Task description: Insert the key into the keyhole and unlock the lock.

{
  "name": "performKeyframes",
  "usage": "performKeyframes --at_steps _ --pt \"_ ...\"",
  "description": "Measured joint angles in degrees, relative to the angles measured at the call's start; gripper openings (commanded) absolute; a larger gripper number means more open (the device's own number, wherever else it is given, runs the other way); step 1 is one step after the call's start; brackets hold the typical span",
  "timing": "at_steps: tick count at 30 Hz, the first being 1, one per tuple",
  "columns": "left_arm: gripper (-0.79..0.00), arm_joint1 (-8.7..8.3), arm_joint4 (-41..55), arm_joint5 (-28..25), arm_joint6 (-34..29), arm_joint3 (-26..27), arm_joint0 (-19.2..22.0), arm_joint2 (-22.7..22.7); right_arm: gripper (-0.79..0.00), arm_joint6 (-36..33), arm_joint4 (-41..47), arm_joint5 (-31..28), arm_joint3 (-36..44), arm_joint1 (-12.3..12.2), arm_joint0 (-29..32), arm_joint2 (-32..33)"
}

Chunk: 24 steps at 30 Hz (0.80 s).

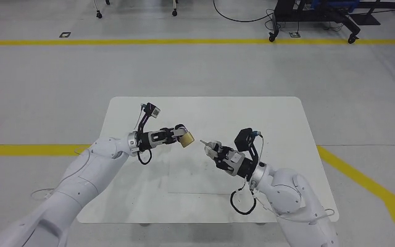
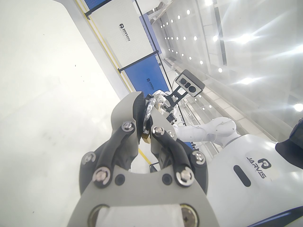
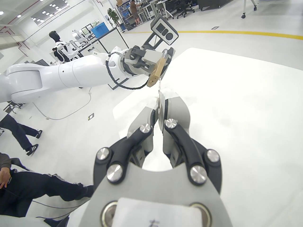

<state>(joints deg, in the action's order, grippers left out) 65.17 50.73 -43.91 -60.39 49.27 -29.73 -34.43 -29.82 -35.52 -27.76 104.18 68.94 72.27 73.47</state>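
Closest in, the right gripper (image 3: 159, 106) is clenched on the key (image 3: 160, 86), whose thin blade juts out ahead toward the lock (image 3: 156, 72). The left gripper (image 1: 175, 134) grasps that lock and holds it in the air above the desk (image 1: 259, 111), left of centre. Its brass end is turned right toward the key, probably so the keyhole faces the blade and the two can be lined up off the surface. From above, the tip and the brass are near but apart. The right wrist view shows the blade aimed just beside the lock's lower corner. The left wrist view shows the shackle (image 2: 148, 108) pinched between the fingers.
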Motion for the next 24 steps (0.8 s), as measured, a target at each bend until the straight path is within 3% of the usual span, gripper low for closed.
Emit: performKeyframes --at_steps 6,10,17,24 --pt "-0.785 0.00 0.0 0.0 0.0 0.0 0.0 0.0 -0.785 0.4 -1.0 0.5 0.4 -0.1 0.1 0.3" --pt "-0.785 0.07 1.6 1.8 0.3 1.1 -0.9 -0.2 -0.785 1.8 -10.1 -1.4 2.4 -0.6 1.0 1.3" --pt "-0.785 -0.01 4.4 26.1 -8.1 0.2 0.6 -1.4 -0.785 3.4 -29.7 -5.5 7.5 -1.9 1.9 3.7" --pt "-0.785 1.63 4.1 42.2 -10.8 -1.9 2.5 0.1 -0.785 9.5 -52.4 -8.4 11.5 -2.7 3.7 0.2"
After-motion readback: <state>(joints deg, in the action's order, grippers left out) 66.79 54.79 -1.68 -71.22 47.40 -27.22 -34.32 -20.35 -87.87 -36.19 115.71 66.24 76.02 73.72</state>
